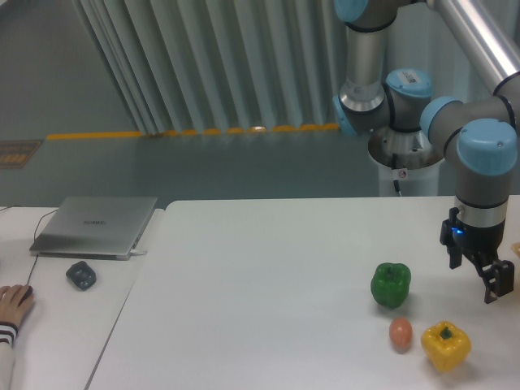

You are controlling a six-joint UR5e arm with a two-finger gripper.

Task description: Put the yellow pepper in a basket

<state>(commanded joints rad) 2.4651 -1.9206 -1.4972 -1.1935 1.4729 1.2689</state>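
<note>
The yellow pepper sits on the white table near the front right, green stem up. My gripper hangs above and behind it to the right, open, with nothing between its fingers. It is well clear of the pepper. A pale tan sliver at the frame's right edge is the basket, almost entirely cut off, just right of the gripper.
A green pepper stands left of the gripper, and a small orange-brown egg-shaped thing lies just left of the yellow pepper. On the adjoining left table are a closed laptop, a dark mouse and a person's hand.
</note>
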